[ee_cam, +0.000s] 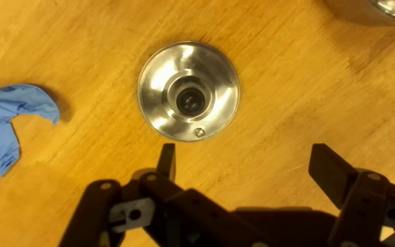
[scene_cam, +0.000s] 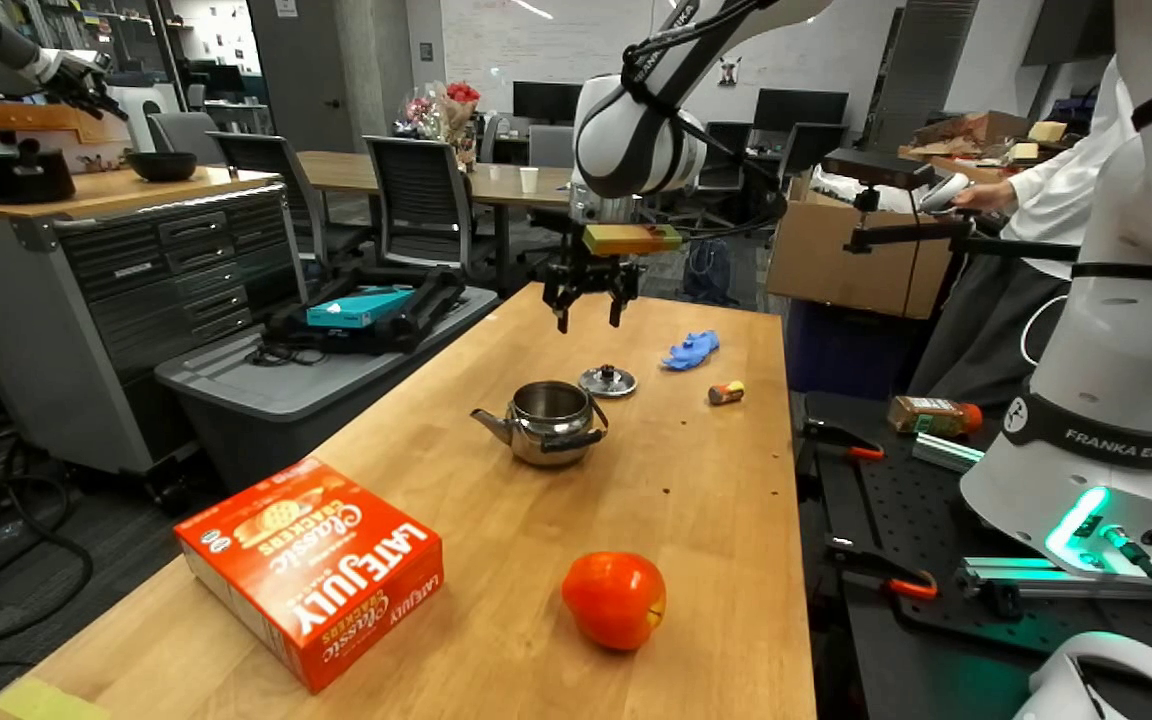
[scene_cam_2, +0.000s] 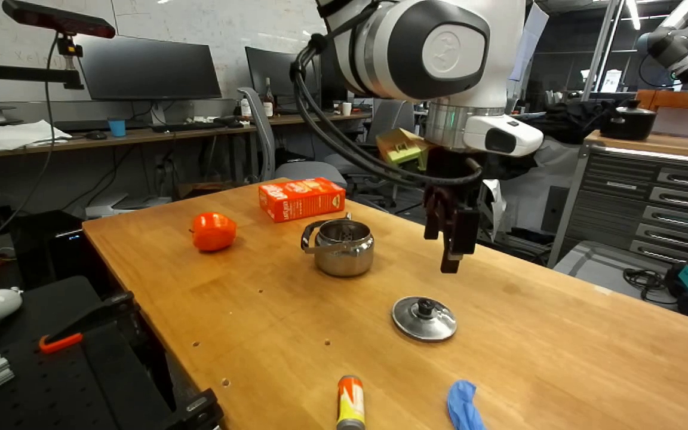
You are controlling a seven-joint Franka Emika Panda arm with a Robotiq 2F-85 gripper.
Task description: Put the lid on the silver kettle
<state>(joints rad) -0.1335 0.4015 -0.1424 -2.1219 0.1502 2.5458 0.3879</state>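
Two fingers [ee_cam: 331, 175] apart, one lid [ee_cam: 189, 92], one silver kettle [scene_cam_2: 345, 258]

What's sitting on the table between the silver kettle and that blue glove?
The lid lies between the silver kettle and the blue glove in both exterior views and the wrist view, which shows only part of the kettle.

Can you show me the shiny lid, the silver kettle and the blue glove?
Lid [ee_cam: 190, 101]: in the wrist view, on the black knob at its middle.
Silver kettle [scene_cam_2: 347, 261]: in an exterior view, on the side of its round body.
Blue glove [scene_cam: 692, 351]: in an exterior view, on its crumpled middle.
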